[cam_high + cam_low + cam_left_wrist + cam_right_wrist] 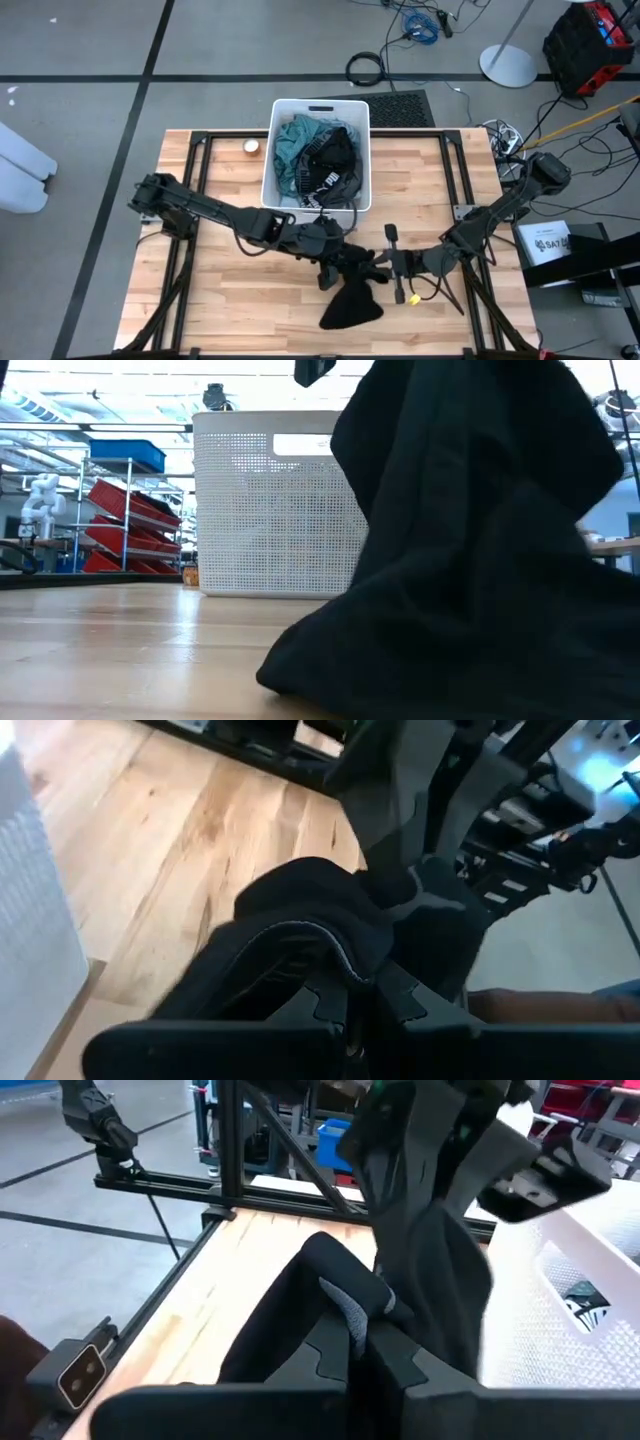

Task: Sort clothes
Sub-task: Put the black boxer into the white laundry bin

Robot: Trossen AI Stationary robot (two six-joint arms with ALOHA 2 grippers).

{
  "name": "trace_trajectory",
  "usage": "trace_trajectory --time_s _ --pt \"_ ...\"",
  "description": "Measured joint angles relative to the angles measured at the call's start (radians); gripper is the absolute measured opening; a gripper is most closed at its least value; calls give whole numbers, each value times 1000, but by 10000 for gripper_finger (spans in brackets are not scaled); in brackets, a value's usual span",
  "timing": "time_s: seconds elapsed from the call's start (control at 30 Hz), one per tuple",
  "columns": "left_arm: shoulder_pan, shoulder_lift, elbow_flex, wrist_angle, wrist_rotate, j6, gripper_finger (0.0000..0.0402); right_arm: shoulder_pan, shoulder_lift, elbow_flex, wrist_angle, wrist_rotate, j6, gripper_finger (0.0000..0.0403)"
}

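Black garment (480,560) is filling the low view, with both grippers' fingers above the frame; left gripper (345,258) and right gripper (383,262) are each clamping it near the worktop's front edge.

Inspection finds one word that can be read with confidence. White lettering reading PUMA shows on a black garment (325,178) lying in the white bin (364,150), and a printed mark on the white box (547,240) beside the table's right edge; the mark is too small to make out.
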Motion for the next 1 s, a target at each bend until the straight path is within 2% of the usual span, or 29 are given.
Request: trace_trajectory --time_s 0.2,0.33,0.43,0.73,1.0 --pt "-7 11 0 27 2 0 13 0 0 0 -27 0 -14 3" --pt "-11 11 0 51 104 -1 13 3 0 0 -64 48 -15 21" --pt "-24 11 0 46 141 -1 13 6 0 0 -75 81 -30 42" --pt "-28 12 -1 51 79 -1 13 6 0 0 -60 77 -51 127" --pt "-15 28 -2 125 105 -1 13 4 30 0 0 74 -74 191"
